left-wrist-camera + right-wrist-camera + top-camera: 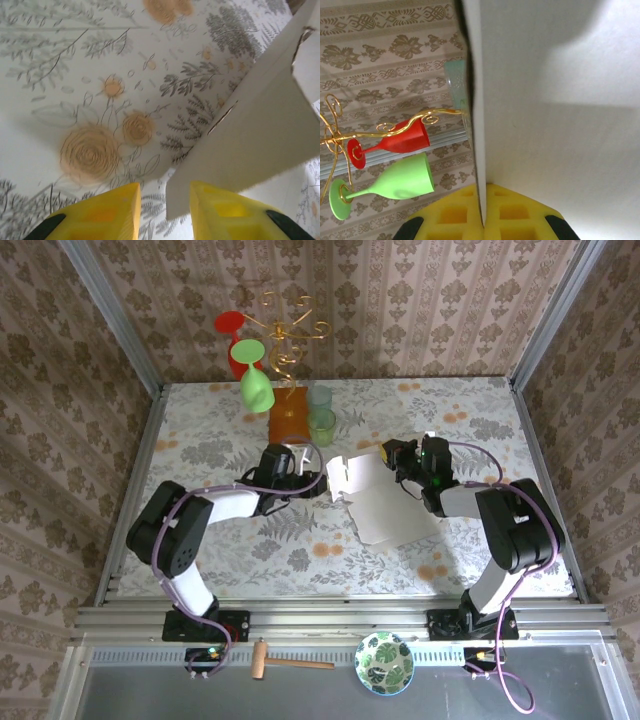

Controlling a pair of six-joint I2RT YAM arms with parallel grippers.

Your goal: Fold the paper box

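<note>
Your right hand [481,189] pinches the box [392,508] edge, but your left hand [164,195] stands narrowly apart around its corner, so that corner may slip out and unfold.

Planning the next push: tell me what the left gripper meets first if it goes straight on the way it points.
The paper box: its flap corner lies just ahead of the left gripper, though depth is unclear.
</note>
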